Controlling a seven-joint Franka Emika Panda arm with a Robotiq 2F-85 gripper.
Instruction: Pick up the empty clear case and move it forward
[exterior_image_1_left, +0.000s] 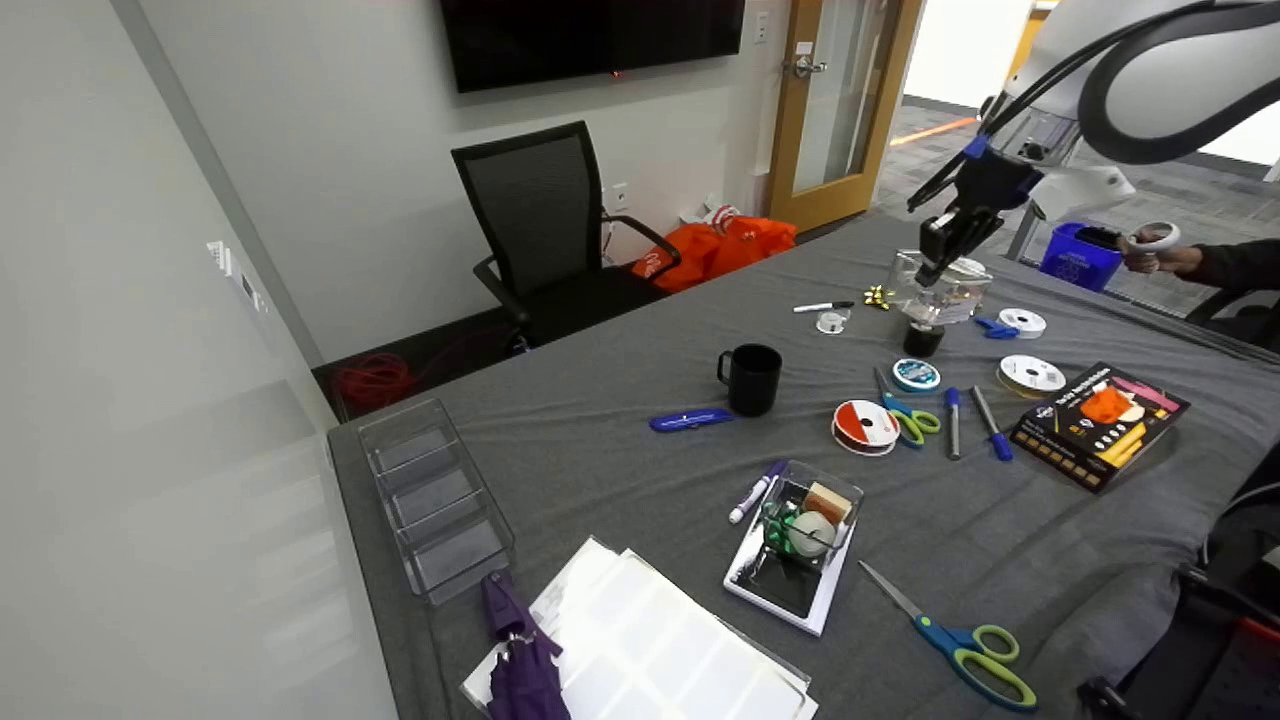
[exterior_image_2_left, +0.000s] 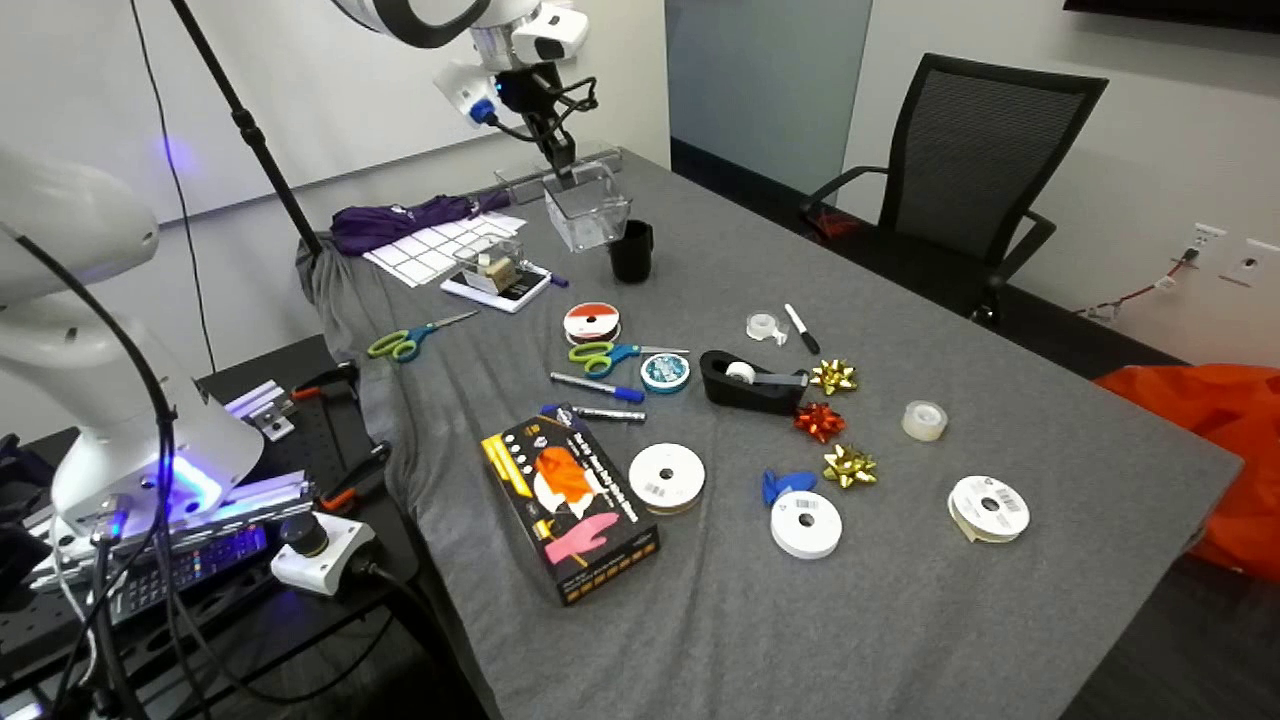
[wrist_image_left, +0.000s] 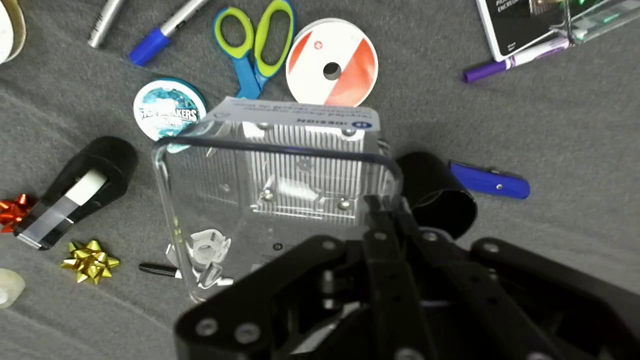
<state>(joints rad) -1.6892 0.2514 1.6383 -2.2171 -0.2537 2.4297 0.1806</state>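
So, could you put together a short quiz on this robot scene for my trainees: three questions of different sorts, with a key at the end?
1. Multiple choice: where does the hand grip the clear case?
(a) by its underside
(b) by a side wall
(c) nowhere; it is not gripping it

2. True or false: the black mug is lying on its side.

3. Fill in the missing word: in an exterior view, the red bow lies between two ____ bows.

Key:
1. b
2. False; the black mug stands upright.
3. gold
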